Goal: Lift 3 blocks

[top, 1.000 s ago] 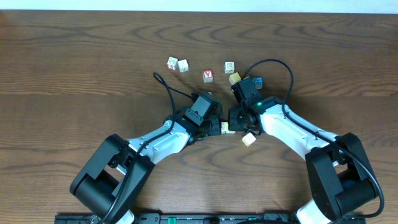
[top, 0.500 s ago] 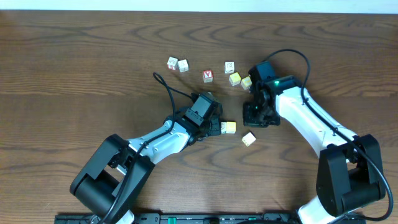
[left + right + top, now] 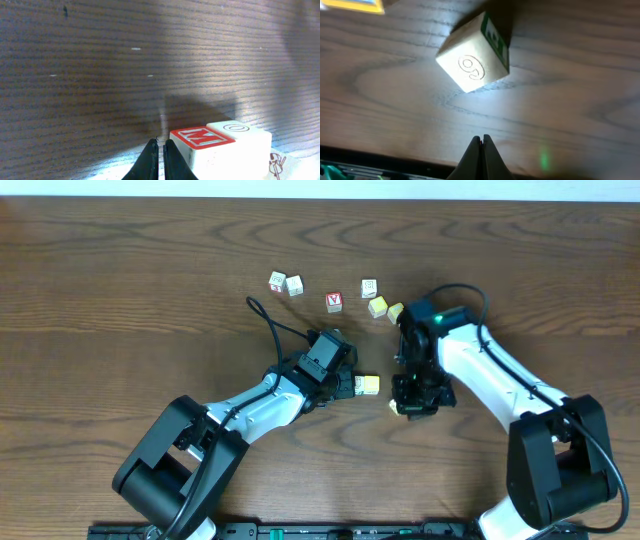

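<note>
The right gripper (image 3: 481, 141) is pinched shut and empty. Just ahead of its tips a white block (image 3: 472, 52) sits on the table (image 3: 120, 270), with a curly mark on top and a green side. The left gripper (image 3: 159, 146) is shut and empty too, right beside a cream block (image 3: 220, 145) with a red letter. A yellow block (image 3: 377, 307) sits farther back.

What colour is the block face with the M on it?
Red. The block shows best in the left wrist view.
</note>
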Tool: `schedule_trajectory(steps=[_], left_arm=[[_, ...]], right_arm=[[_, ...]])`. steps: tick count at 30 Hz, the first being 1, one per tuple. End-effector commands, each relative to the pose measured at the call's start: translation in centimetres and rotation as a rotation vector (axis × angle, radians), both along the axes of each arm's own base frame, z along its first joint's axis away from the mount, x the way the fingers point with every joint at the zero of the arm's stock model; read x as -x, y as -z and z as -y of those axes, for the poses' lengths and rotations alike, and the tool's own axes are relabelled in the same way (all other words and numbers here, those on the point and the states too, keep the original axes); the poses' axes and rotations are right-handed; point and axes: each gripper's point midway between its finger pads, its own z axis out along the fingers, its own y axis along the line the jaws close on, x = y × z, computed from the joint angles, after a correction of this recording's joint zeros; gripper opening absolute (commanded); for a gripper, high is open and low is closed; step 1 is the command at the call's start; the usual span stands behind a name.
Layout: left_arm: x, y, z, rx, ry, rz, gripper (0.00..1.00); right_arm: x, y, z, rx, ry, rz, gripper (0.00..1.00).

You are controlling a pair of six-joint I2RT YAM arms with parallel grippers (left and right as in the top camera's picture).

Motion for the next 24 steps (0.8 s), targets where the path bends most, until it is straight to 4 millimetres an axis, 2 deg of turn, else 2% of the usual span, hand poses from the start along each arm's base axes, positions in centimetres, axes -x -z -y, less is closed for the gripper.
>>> schedule_trajectory(steps=[1, 5, 8, 24], left_arm=[[-0.1, 0.2, 0.0, -0.013, -0.004, 0.001, 0.07], [-0.1, 0.2, 0.0, -0.013, -0.004, 0.001, 0.07], [-0.1, 0.2, 0.0, -0.013, -0.004, 0.001, 0.07], [-0.1, 0.2, 0.0, -0.013, -0.004, 0.001, 0.07]], right_arm=[[1.0, 1.3, 0.2, 0.015, 0.021, -0.02, 0.01], [0.8, 2.6, 1.0, 0.057, 0.087, 0.006, 0.01], [0.0, 3.3, 1.1, 0.047, 0.119, 0.043, 0.01], [-4.5, 4.4, -0.4, -0.025, 0.187, 0.227, 0.01]])
